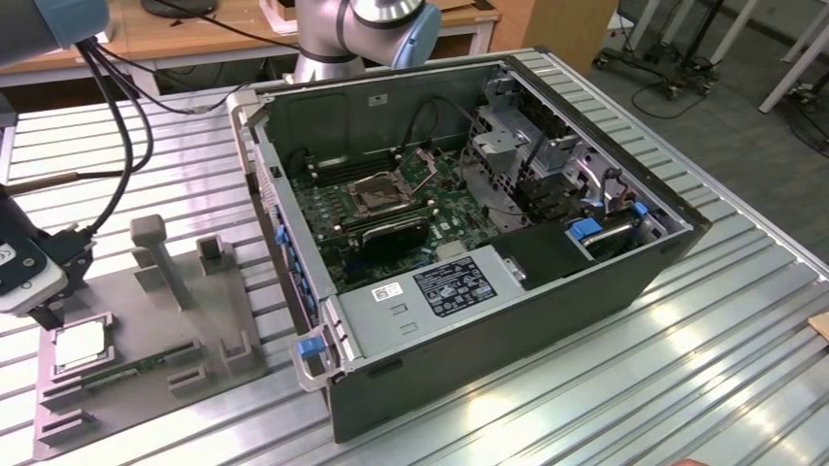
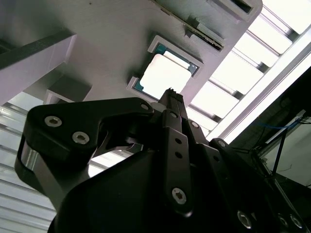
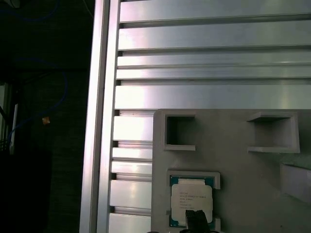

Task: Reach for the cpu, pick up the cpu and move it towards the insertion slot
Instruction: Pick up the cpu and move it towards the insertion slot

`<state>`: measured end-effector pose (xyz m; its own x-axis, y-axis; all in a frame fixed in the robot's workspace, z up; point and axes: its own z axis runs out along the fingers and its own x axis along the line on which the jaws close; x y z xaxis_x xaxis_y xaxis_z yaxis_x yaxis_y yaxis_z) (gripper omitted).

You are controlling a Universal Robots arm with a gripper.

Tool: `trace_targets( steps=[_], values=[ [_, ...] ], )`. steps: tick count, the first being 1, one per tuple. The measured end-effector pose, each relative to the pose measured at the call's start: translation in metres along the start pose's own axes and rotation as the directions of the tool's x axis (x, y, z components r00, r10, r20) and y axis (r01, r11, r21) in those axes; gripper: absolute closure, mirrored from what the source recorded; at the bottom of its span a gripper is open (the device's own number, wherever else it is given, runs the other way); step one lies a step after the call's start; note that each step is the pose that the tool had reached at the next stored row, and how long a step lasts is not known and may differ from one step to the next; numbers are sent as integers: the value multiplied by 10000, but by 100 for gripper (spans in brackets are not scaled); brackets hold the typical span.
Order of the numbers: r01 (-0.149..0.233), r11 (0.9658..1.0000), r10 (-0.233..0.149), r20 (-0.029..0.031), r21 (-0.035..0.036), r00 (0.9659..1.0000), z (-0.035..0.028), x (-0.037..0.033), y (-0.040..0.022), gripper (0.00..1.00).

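The cpu (image 1: 81,345) lies flat, its silvery face up, in a square recess of the grey fixture plate (image 1: 169,320). This plate sits at the near end of the exterior view's left. In both wrist views the cpu (image 2: 164,75) (image 3: 191,199) is seated inside the raised frame of that recess.

The gripper (image 1: 49,309) hangs just above the left edge of the cpu. In the first wrist view its dark tip (image 3: 197,218) overlaps one edge of the chip, and in the second wrist view the tip (image 2: 170,97) is just beside the chip. If it really touches the cpu, I cannot tell. Also I cannot tell whether the gripper is spread apart or closed together.

On the same plate a narrow green memory stick (image 1: 130,372) lies just to the right of the cpu. Grey upright posts (image 1: 147,243) stand at the far side of the plate.

The insertion slot (image 1: 380,194) is well apart from the cpu, to the right and farther away. It is on the green board inside the open computer case (image 1: 518,320). Its metal frame surrounds a dark centre.

The case and the plate both rest on the ribbed aluminium table (image 1: 622,388). The arm (image 1: 376,29) stands at the far side, behind the case.
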<state>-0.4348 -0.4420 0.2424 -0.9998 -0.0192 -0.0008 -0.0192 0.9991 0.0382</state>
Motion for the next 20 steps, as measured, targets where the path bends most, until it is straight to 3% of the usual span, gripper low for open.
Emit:
trace_targets(
  steps=[15, 20],
  values=[
    [0, 10000, 0, 1, -1, 10000, 31, 3, -1, 89],
    [1, 10000, -1, 18, -1, 10000, 68, 10, -4, 89]
  ],
)
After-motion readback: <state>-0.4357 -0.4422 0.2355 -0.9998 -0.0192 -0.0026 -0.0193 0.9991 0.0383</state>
